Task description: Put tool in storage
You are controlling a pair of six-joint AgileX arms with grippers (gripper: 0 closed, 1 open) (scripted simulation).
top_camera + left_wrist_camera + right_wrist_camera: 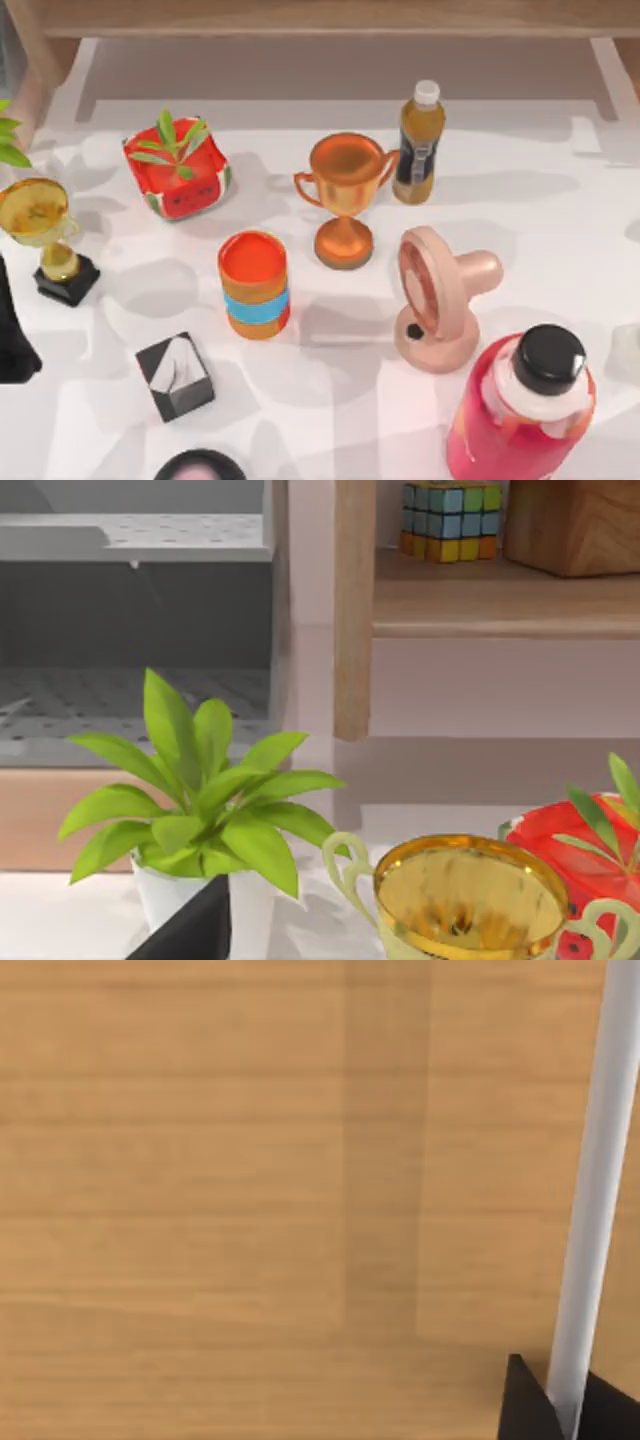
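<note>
The right gripper (565, 1410) faces a wooden panel (250, 1180), its dark fingers (525, 1405) pinching the slim white tool (595, 1190). The left arm (15, 330) sits parked at the table's (560, 230) left edge.

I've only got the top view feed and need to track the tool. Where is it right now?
Observer: In the right wrist view, the tool is a slim white bar gripped between the right hand's dark fingers.
Operator: What's behind it?
Observer: A plain wooden surface, close up.
Operator: My left arm looks parked at the table's left edge. What does its wrist view show beyond the table?
Observer: A wooden shelf carrying a colourful puzzle cube.
</note>
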